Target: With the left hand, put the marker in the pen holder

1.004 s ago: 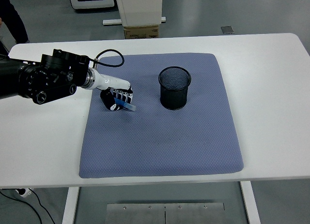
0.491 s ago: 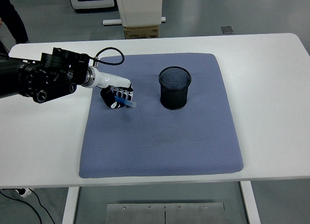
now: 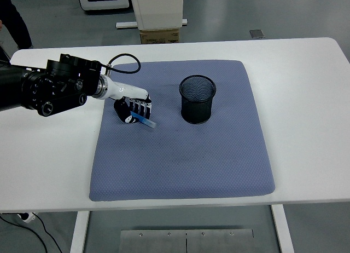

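My left hand (image 3: 133, 111) reaches in from the left over the blue-grey mat (image 3: 180, 154), its fingers curled around a blue marker (image 3: 145, 120). The marker's free end pokes out to the lower right of the hand, low over the mat. A black mesh pen holder (image 3: 197, 99) stands upright on the mat, well to the right of the hand. The holder's inside looks empty. My right arm does not show.
The mat lies on a white table (image 3: 306, 99). A black cable (image 3: 123, 64) loops over the mat's far left corner behind my wrist. A person's dark trouser leg (image 3: 13, 17) stands beyond the table's far left.
The hand has shifted slightly, and the marker's free end now tilts further down to the right.
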